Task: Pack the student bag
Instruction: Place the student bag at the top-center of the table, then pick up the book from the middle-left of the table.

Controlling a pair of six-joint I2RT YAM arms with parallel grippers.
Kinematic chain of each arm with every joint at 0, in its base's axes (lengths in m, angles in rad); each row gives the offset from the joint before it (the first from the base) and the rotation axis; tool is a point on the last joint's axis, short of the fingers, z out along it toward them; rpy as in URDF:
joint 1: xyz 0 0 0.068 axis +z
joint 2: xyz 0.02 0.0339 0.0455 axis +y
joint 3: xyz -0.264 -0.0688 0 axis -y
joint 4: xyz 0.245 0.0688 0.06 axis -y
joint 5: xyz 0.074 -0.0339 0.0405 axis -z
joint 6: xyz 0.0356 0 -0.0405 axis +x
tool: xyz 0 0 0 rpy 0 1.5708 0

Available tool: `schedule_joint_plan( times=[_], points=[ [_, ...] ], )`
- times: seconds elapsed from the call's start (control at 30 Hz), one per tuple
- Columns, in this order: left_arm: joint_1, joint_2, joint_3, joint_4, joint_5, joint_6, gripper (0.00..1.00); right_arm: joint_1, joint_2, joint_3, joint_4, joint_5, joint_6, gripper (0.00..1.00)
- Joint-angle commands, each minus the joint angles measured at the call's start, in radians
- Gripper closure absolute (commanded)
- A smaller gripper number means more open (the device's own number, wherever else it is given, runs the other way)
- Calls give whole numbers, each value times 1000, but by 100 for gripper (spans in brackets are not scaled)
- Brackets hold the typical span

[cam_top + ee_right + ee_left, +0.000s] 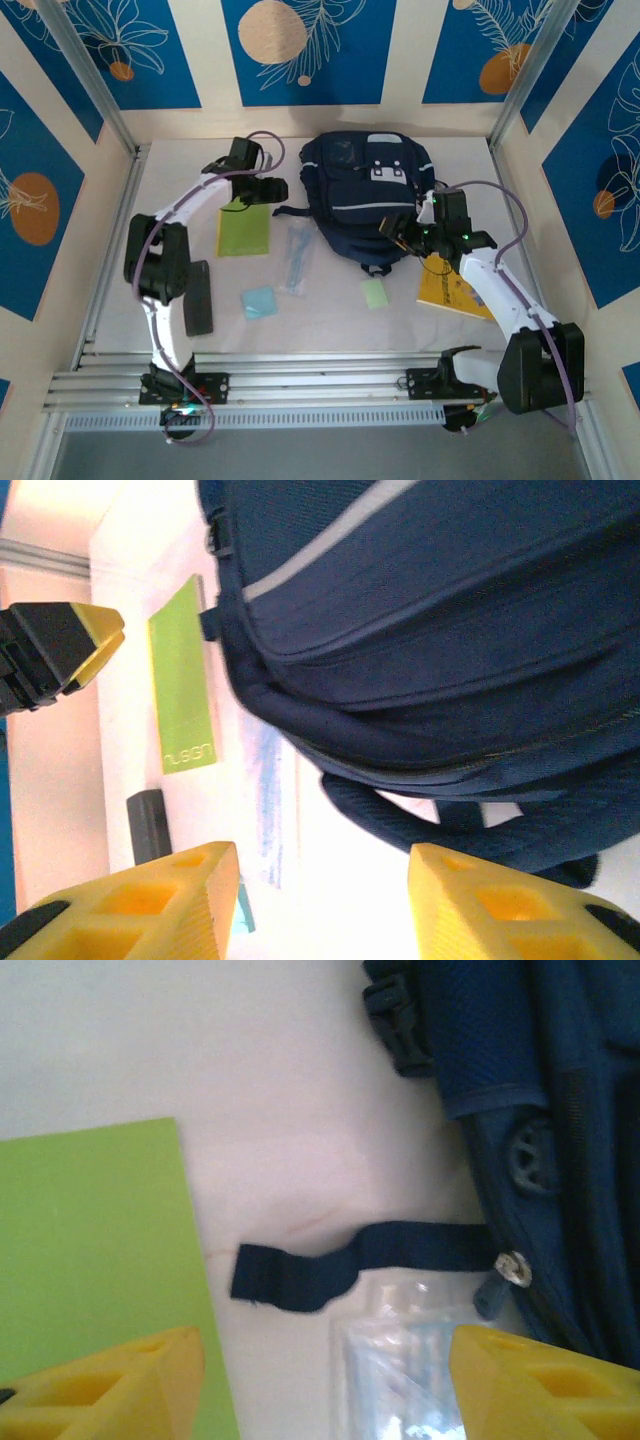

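1. The student bag [370, 195] lies flat, front up, at the far middle of the table [320, 325]. Its long axis runs near to far, with the pale patch end toward the far wall and the straps trailing at the near end.
2. The left gripper [275, 190] hovers just off the bag's left side, released, fingers spread.
3. The right gripper [405, 232] hangs at the bag's near right corner, also spread.
4. A green notebook [245, 228] lies left of the bag.
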Motion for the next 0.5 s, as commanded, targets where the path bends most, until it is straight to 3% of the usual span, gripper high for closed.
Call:
schedule_joint_plan(
  times=[0.0, 0.13, 0.2, 0.33, 0.47],
  points=[
    [-9, -115, -80, 30, -66, -7, 31, 59, -15, 43, -60, 29, 20, 51],
    [2, -198, -186, 33, -161, 0, 21, 157, 31, 66, -2, 70, 73, 50],
    [18, -228, -238, 42, -201, -2, 12, 215, 87, 87, 51, 97, 100, 50],
    [75, -239, -297, 49, -200, -18, 5, 318, 235, 154, 151, 139, 137, 50],
    [142, -231, -344, 79, -176, -35, 5, 391, 421, 249, 257, 153, 156, 50]
  ],
)
